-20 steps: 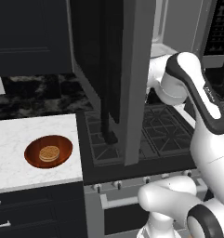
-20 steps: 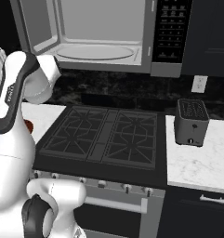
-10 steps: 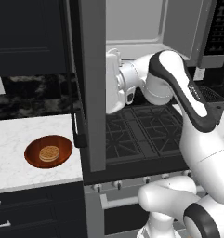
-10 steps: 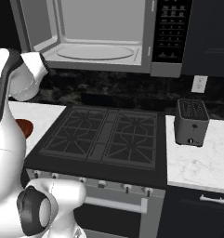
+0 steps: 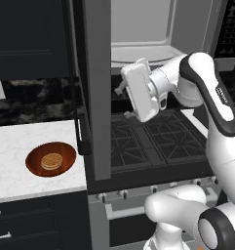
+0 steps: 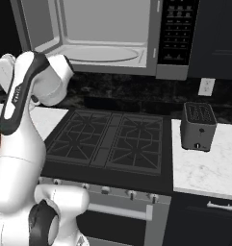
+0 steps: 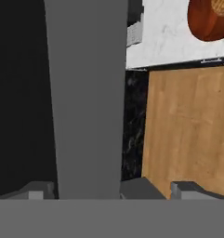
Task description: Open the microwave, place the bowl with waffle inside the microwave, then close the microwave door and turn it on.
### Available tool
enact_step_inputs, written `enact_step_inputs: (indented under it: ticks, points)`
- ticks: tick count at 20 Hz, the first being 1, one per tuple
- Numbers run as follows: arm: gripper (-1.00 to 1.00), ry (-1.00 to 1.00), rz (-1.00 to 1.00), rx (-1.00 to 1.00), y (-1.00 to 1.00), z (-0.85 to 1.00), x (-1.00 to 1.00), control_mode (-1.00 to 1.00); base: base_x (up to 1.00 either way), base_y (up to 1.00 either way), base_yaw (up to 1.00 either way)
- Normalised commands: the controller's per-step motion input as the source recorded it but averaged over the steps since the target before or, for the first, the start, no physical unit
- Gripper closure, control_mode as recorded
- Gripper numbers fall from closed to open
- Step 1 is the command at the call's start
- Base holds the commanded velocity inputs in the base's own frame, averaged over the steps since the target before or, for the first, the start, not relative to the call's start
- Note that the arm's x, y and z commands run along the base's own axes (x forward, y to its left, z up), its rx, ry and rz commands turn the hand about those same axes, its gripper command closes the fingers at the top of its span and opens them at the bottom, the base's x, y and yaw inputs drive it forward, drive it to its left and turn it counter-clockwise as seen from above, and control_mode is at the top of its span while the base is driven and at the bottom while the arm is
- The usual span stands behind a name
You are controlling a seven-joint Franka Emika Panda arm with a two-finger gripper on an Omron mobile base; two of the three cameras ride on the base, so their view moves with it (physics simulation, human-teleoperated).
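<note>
The microwave (image 5: 138,46) hangs above the stove with its light cavity (image 6: 103,48) showing. The microwave door (image 5: 98,97) stands swung out, edge-on to the left base view, with its dark bar handle (image 5: 83,132) on the left side. The reddish-brown bowl (image 5: 50,159) sits on the white counter (image 5: 16,146) left of the door, the waffle (image 5: 51,160) lying in it. My gripper (image 5: 125,100) hovers over the stove just right of the door, open and holding nothing. In the hand view its fingertips (image 7: 36,190) stand wide apart, with the door's grey edge (image 7: 85,93) ahead and the bowl (image 7: 211,21) at top right.
A black gas stove (image 6: 108,139) lies under the microwave. A grey toaster (image 6: 198,126) stands on the right counter (image 6: 209,163). The dark button panel (image 6: 177,33) is on the microwave's right. Dark cabinets (image 5: 26,39) hang at the left, and wooden floor (image 7: 187,125) shows below.
The door has swung wider, from angled to edge-on. My arm has shifted right, drawing the hand back from the door. The gripper stays open.
</note>
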Motion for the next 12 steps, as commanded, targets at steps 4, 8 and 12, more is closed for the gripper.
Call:
enact_step_inputs:
  ticks: [4, 8, 12]
  points:
    - [-1.0, -0.08, 0.0, -0.5, -0.58, -1.0, 0.84, -1.0, 0.0, 0.0, 0.0]
    - [-1.0, -0.09, 0.03, -0.32, -0.02, -1.0, 0.82, -1.0, 0.0, 0.0, 0.0]
    - [-1.0, -0.11, 0.08, -0.2, 0.0, -1.0, 0.61, -1.0, 0.0, 0.0, 0.0]
